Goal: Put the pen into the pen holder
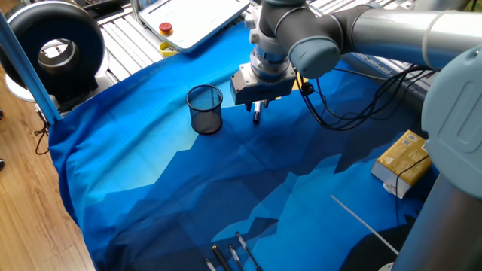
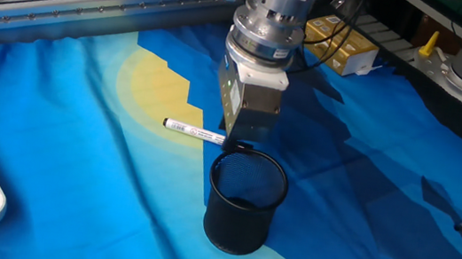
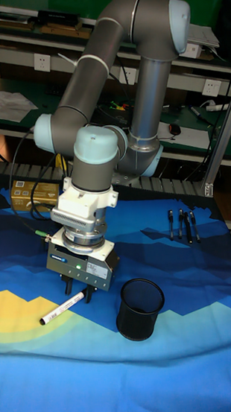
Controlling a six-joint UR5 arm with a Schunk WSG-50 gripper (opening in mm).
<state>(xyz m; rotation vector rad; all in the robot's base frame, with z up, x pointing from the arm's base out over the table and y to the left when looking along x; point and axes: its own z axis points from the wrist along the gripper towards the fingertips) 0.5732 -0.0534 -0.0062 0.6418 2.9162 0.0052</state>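
The pen (image 2: 198,131) lay flat on the blue cloth (image 2: 72,180), its white barrel stretched across the boundary between the yellow patch and the dark blue, its black cap end pointing toward the pen holder (image 2: 244,200). In the tall fixed view the pen (image 3: 62,308) rested at a slight angle, with the end nearest the robot tucked under the tool. The gripper (image 3: 78,286) stood directly over that end, pointing straight down, with its two dark fingers (image 3: 68,285) set a little apart on either side of the pen; whether the pads actually touched the barrel could not be made out, since the gripper body hid the contact in the other fixed view and the fingertips were small in the remaining ones. The pen was on the cloth, not lifted.

The pen holder stood upright just beside the cap end, close to the gripper, and nothing could be seen inside its black mesh. In one fixed view it (image 1: 205,108) sat to the left of the gripper (image 1: 257,108).

Farther off, a yellow-and-white box (image 1: 405,161) lay at the cloth's edge, a long thin white rod (image 1: 364,225) lay near it, and a group of dark pens (image 3: 183,225) lay together well apart from the cup. A black ring-shaped device (image 1: 53,47) stood off the cloth.
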